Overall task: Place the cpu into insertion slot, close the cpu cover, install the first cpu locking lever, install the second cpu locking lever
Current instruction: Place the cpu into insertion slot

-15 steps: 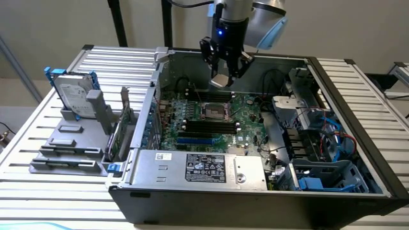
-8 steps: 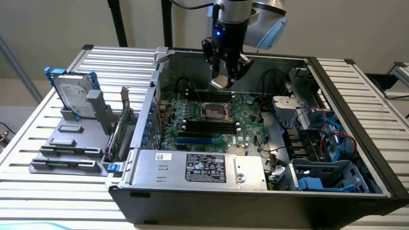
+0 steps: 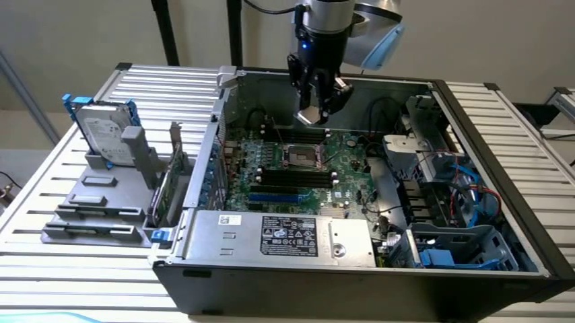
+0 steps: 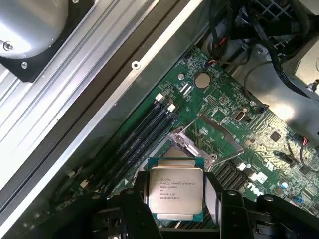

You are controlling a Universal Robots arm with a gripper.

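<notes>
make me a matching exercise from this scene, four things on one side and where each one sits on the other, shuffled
1 cpu
2 insertion slot
3 hard drive
4 power supply

a standing in the grey rack outside the case
b held above the green board
c on the board, beside the black memory slots
d silver labelled box along the case's near wall in the exterior view

Pairs: 1-b, 2-c, 3-a, 4-d
</notes>
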